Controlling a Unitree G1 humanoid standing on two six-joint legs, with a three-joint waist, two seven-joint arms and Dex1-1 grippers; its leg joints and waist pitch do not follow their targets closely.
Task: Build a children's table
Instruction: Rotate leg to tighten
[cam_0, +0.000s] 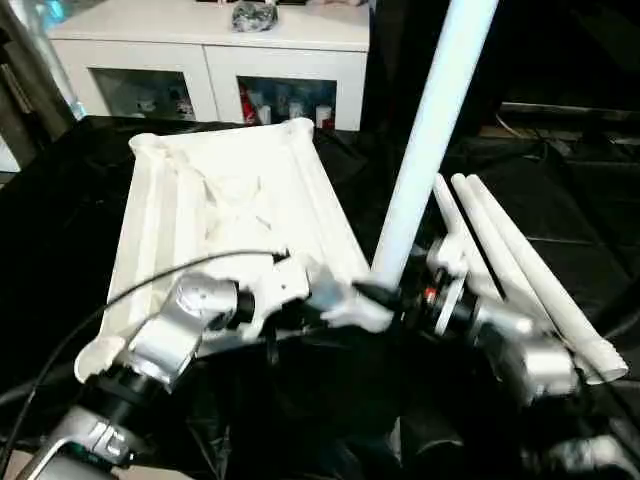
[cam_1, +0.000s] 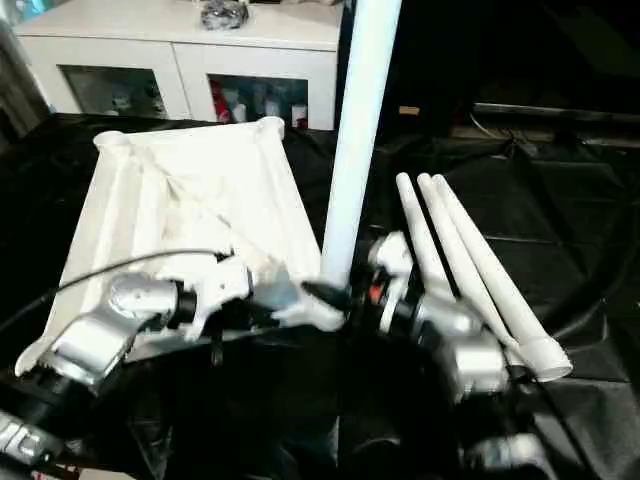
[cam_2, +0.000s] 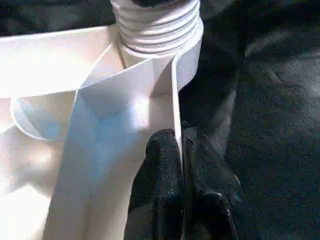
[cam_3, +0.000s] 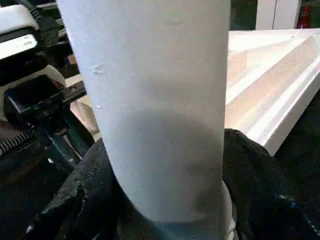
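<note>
White ribbed plastic rectangular table top (cam_0: 225, 215) lies underside-up on black cloth (cam_0: 60, 220). Three white tube legs (cam_0: 510, 250) lie at its 3 o'clock. Upright white tube leg (cam_0: 425, 140) at near-right corner socket, right pincer (cam_3: 165, 200) clamped round it. Left pincer (cam_2: 181, 185) pinches top's rim.

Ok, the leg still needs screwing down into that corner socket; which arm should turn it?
Right. Its end effector already grips the upright leg, while the left end effector pinches the tabletop's rim, steadying it.
</note>
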